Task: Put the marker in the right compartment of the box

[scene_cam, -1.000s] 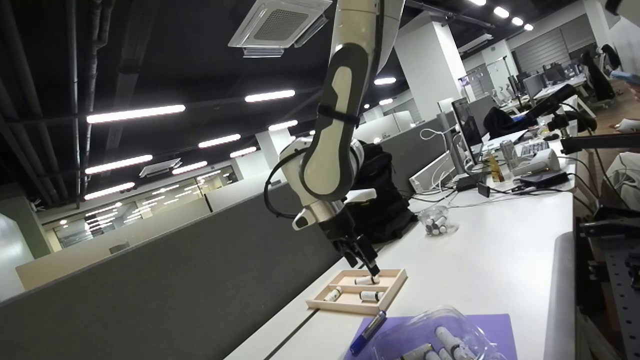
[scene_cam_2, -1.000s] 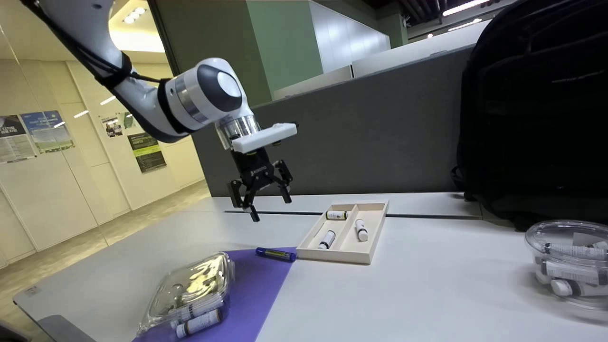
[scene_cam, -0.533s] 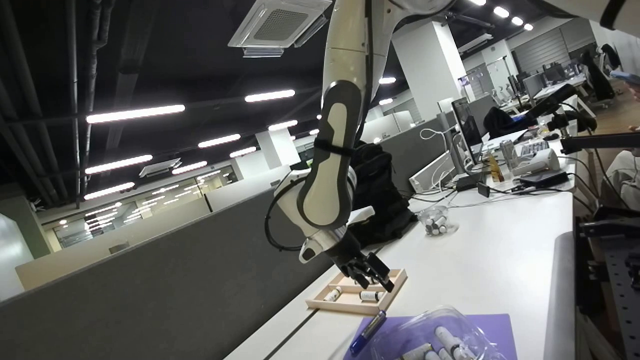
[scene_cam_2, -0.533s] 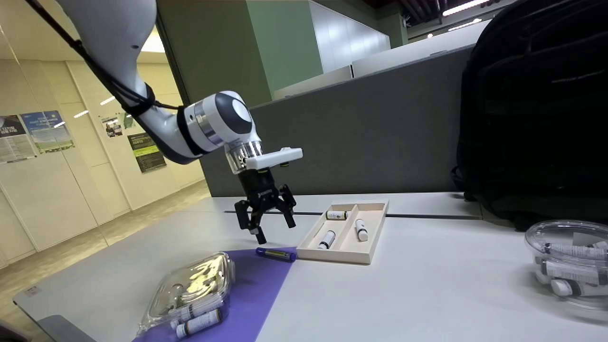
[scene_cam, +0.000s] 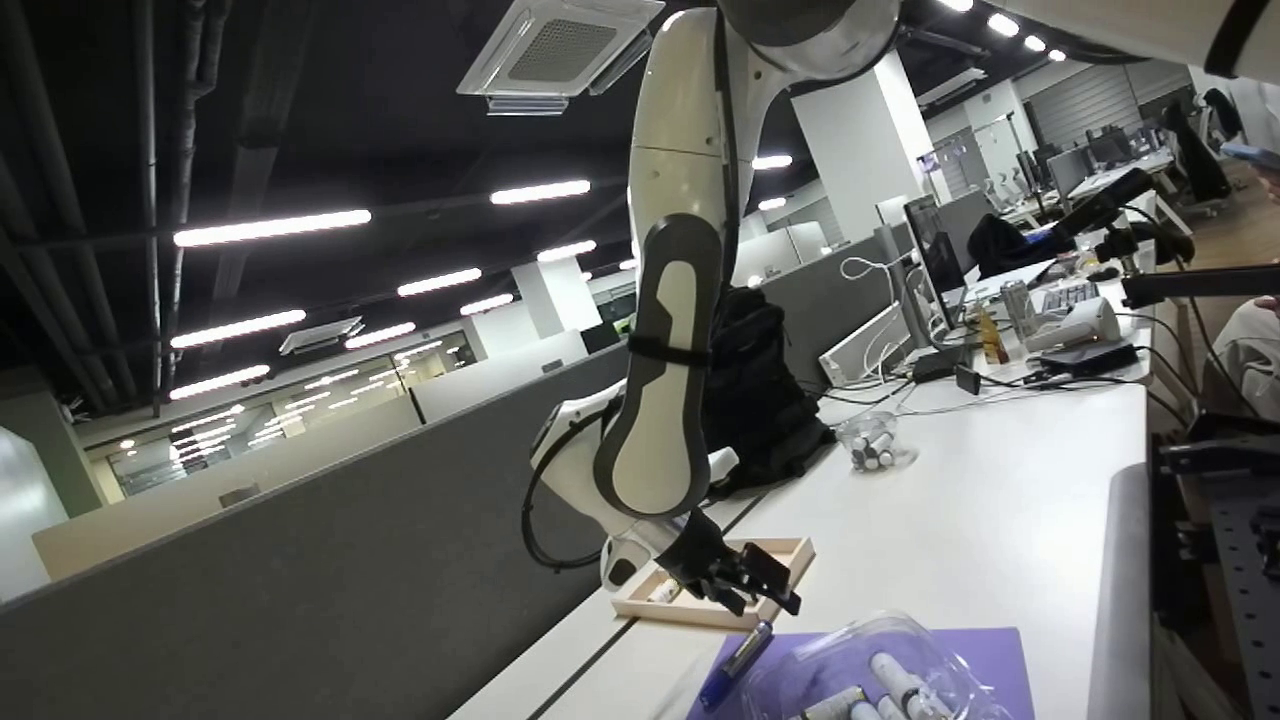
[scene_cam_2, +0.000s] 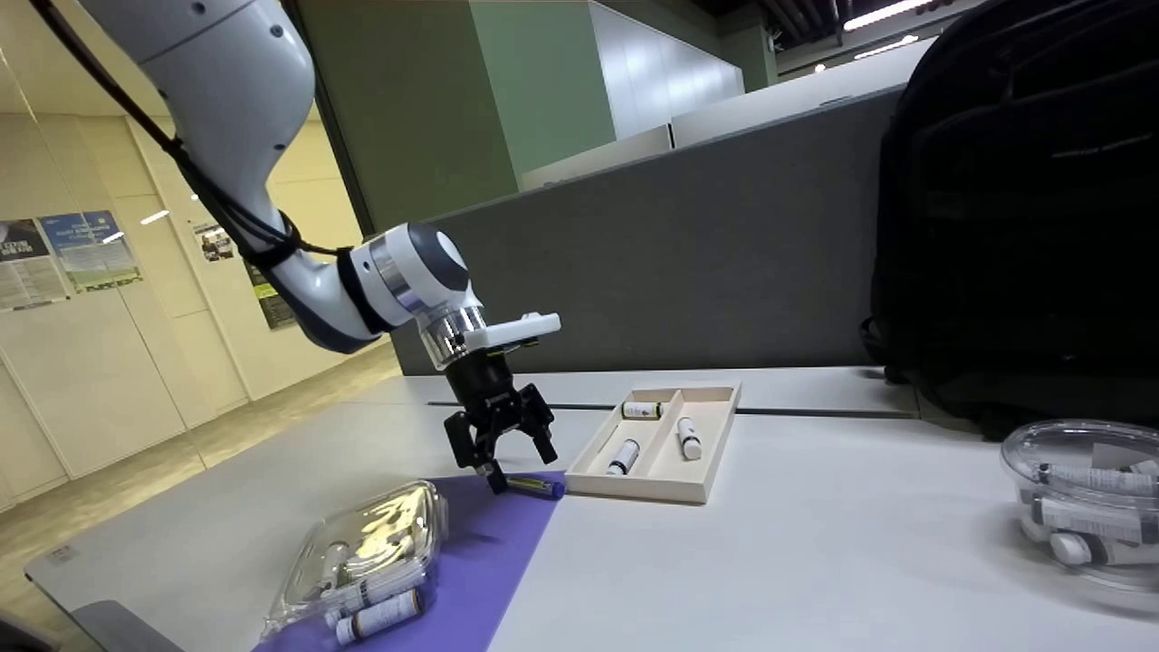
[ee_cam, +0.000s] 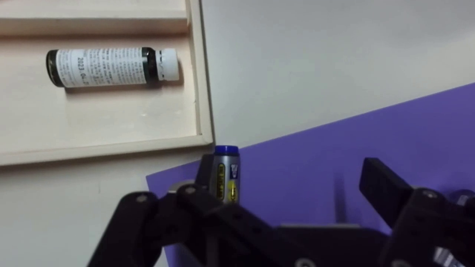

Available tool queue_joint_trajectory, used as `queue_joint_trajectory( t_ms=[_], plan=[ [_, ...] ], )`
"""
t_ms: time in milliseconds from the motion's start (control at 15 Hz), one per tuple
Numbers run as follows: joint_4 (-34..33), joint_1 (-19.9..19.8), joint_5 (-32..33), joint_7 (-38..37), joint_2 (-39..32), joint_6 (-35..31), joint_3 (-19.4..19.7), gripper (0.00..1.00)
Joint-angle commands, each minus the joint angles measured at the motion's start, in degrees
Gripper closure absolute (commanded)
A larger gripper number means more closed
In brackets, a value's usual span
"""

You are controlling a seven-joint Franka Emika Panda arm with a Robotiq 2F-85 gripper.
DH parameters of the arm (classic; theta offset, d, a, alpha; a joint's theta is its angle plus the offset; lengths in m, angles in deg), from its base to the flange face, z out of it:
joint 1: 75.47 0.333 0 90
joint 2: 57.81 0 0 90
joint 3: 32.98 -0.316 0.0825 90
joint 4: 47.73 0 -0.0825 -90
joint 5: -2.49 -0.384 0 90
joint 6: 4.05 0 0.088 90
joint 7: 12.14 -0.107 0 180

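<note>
Currently, the marker [ee_cam: 227,174], a silver barrel with a blue end and yellow markings, lies on a purple sheet [scene_cam_2: 507,543], outside the box [scene_cam_2: 638,487], its blue end just beside the box's corner. Low over it is the black gripper [scene_cam_2: 522,465], its jaws spread wide. In the wrist view one finger [ee_cam: 205,170] stands right alongside the marker; whether the two touch, I cannot tell. The box is a shallow light-wood tray with a long divider [scene_cam_2: 658,435]; in an exterior view, two small white-labelled bottles [scene_cam_2: 642,410] lie to the left of that divider and a third to its right. Also on the sheet is a clear plastic container [scene_cam_2: 389,534], bottles visible through it. Well apart from these, a round clear tub [scene_cam_2: 1020,466] of similar bottles stands on the white desk [scene_cam_2: 797,580], near a black backpack [scene_cam_2: 1023,217], a grey partition [scene_cam_2: 706,263] behind.
</note>
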Motion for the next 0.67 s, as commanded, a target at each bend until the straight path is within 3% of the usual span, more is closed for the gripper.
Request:
queue_joint_trajectory(
  t_ms=[0, 600],
  plan=[
    [-3.2, 1.3, 2.3, -0.7, -2.1, 1.8, 0.6, 0.0],
    [-4.8, 2.3, 4.6, -3.9, -4.6, -2.9, 0.4, 0.0]
  ],
)
